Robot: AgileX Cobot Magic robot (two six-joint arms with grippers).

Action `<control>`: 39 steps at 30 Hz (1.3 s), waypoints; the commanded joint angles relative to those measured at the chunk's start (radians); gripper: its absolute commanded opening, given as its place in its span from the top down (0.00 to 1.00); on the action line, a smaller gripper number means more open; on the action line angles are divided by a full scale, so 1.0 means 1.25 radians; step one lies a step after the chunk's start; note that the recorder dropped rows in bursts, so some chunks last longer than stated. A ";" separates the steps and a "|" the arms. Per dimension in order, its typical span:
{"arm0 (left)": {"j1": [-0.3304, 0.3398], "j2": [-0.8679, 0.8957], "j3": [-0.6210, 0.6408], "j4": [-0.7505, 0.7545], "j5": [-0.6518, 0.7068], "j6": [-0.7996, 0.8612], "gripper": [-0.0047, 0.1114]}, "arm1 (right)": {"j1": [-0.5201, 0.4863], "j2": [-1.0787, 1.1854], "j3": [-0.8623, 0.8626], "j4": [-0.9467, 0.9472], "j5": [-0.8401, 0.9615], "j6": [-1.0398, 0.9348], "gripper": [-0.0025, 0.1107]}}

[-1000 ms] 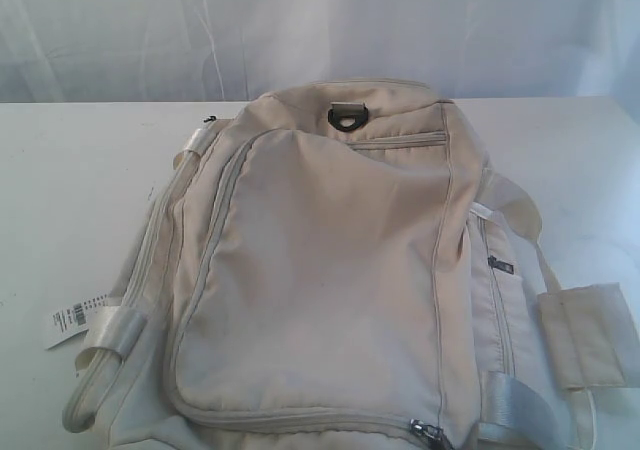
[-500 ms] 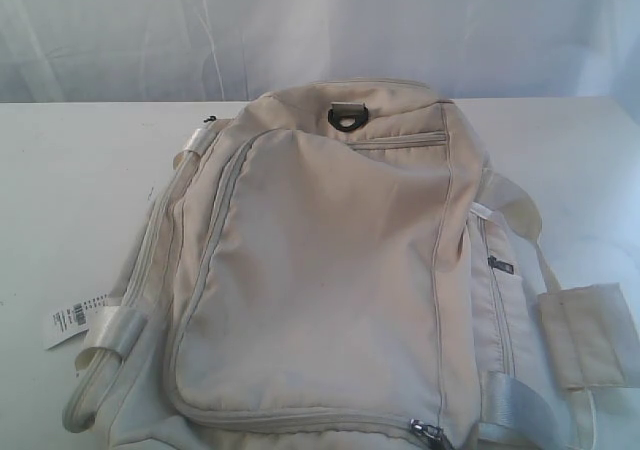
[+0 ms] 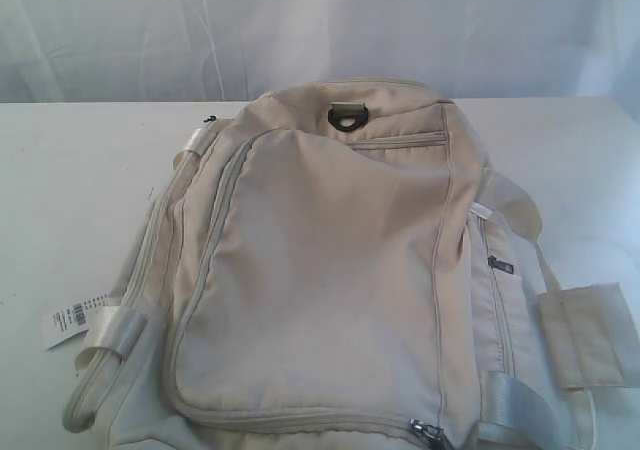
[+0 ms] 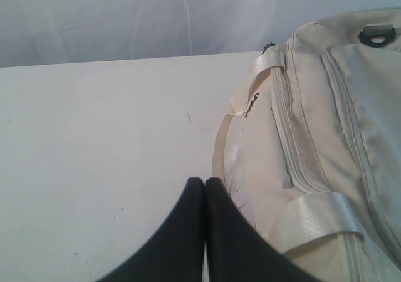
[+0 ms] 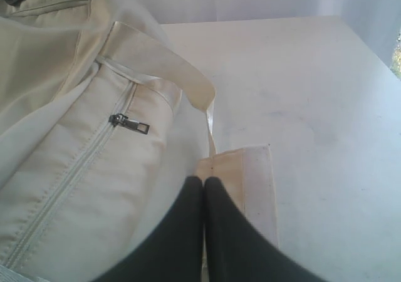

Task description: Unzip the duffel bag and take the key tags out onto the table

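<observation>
The cream duffel bag (image 3: pixel 330 270) lies zipped on the white table (image 3: pixel 70 200), filling the middle of the exterior view. Neither arm shows in that view. A black D-ring (image 3: pixel 347 118) sits at its far end and a zipper pull (image 3: pixel 428 433) at its near edge. In the left wrist view my left gripper (image 4: pixel 204 183) is shut and empty, hanging beside the bag's side (image 4: pixel 313 144). My right gripper (image 5: pixel 203 182) is shut and empty too, over the shoulder-strap pad (image 5: pixel 250 182), near a side-pocket zipper pull (image 5: pixel 128 123). The key tags are hidden.
A white barcode label (image 3: pixel 72 316) hangs off the bag's left handle. The strap pad (image 3: pixel 590 335) lies on the table at the right. A pale curtain (image 3: pixel 320 30) backs the table's far edge.
</observation>
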 commanded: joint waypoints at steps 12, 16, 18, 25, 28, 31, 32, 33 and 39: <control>-0.006 0.000 0.002 -0.012 -0.003 -0.003 0.96 | 0.004 -0.004 0.004 -0.068 -0.187 -0.010 0.98; -0.006 0.000 0.002 -0.012 -0.003 -0.003 0.96 | 0.004 -0.004 0.004 -0.068 -0.249 -0.009 0.98; -0.006 -0.001 0.002 -0.012 -0.003 -0.003 0.96 | 0.004 -0.004 0.004 -0.074 -0.288 -0.015 0.98; -0.006 -0.001 0.002 -0.012 -0.003 -0.003 0.96 | 0.004 -0.004 0.004 -0.089 -0.467 -0.098 0.98; -0.006 -0.001 0.002 -0.012 -0.003 -0.003 0.96 | 0.004 -0.004 0.004 -0.089 -0.551 -0.017 0.98; -0.006 -0.001 0.002 -0.012 -0.005 -0.001 0.96 | 0.004 -0.004 0.004 -0.085 -0.643 -0.002 0.98; -0.006 -0.001 0.002 -0.012 -0.005 -0.001 0.96 | 0.004 -0.004 0.004 -0.085 -0.684 -0.002 0.98; -0.006 -0.001 0.002 -0.012 -0.006 -0.001 0.96 | 0.004 -0.004 0.004 -0.085 -0.710 0.004 0.98; -0.020 -0.001 0.002 -0.012 -0.006 -0.001 0.96 | 0.004 -0.004 0.004 -0.084 -0.759 0.318 0.98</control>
